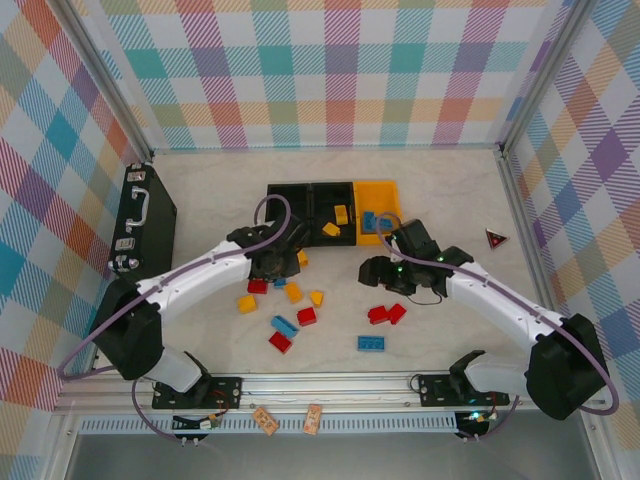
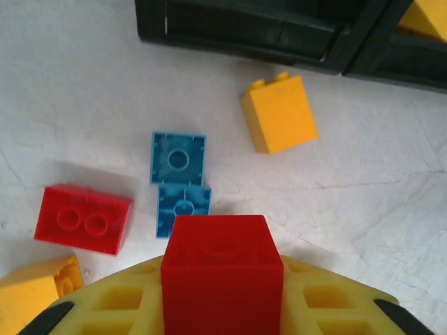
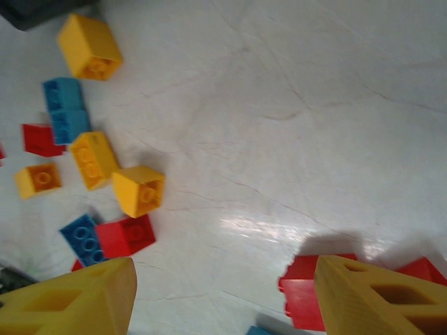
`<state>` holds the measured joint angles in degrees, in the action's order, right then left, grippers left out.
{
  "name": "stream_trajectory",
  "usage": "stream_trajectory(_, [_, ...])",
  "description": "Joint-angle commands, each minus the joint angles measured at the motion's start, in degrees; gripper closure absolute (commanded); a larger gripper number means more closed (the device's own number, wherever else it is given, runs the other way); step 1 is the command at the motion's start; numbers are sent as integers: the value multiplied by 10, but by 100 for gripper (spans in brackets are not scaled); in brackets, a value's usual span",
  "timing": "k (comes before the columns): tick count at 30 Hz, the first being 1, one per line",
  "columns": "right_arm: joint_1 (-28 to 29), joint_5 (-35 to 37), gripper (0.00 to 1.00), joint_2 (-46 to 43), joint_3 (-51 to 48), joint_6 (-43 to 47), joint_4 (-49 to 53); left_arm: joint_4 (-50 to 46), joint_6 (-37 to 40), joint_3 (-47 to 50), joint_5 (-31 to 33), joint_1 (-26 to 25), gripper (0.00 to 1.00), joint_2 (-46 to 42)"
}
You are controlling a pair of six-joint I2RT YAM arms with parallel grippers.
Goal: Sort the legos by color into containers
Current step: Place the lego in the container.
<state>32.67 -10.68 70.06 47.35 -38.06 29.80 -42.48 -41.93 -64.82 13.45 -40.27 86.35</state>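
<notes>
My left gripper (image 2: 222, 293) is shut on a red lego (image 2: 222, 258), its yellow fingers (image 2: 105, 303) pressed against both sides. In the top view this gripper (image 1: 277, 265) hovers just in front of the containers: two black bins (image 1: 288, 192) (image 1: 350, 190) and an orange-yellow bin (image 1: 380, 190). Below it lie two blue legos (image 2: 178, 158), a yellow one (image 2: 279, 114) and a red one (image 2: 84, 219). My right gripper (image 3: 223, 300) is open above bare table, with a red lego (image 3: 304, 296) beside its right finger. In the top view it (image 1: 385, 272) sits right of centre.
Yellow legos (image 1: 341, 213) lie in the middle black bin and blue ones (image 1: 371, 220) in the orange-yellow bin. Loose legos (image 1: 284, 325) (image 1: 372, 343) (image 1: 387, 313) are scattered mid-table. A black briefcase (image 1: 140, 215) stands at the left, a red-and-black triangle (image 1: 496, 238) at the right.
</notes>
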Motion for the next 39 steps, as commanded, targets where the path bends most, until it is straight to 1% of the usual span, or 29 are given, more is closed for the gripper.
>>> stream_trajectory(1, [3,-18,31,11,35,17,-28,-18,50,-48,11,21,72,28])
stream_trajectory(5, [3,-21,32,36,59,21,-29,-27,84,-113,5,45,72,75])
stream_trajectory(11, [3,-20,32,51,73,22,-25,-35,128,-199,-1,77,72,153])
stream_trajectory(15, [3,-19,32,55,72,18,-25,-29,143,-243,-11,94,72,203])
stream_trajectory(22, [3,-17,32,59,69,15,-25,-30,156,-318,-1,104,72,286])
stream_trajectory(27, [3,-13,32,60,69,15,-22,-27,155,-336,17,109,70,320])
stream_trajectory(32, [3,-11,32,64,71,16,-19,-23,150,-334,27,109,67,331])
stream_trajectory(37, [3,-13,32,68,72,16,-23,-19,147,-333,24,109,54,331])
stream_trajectory(39, [3,-14,32,71,71,15,-24,-18,146,-334,20,109,53,327])
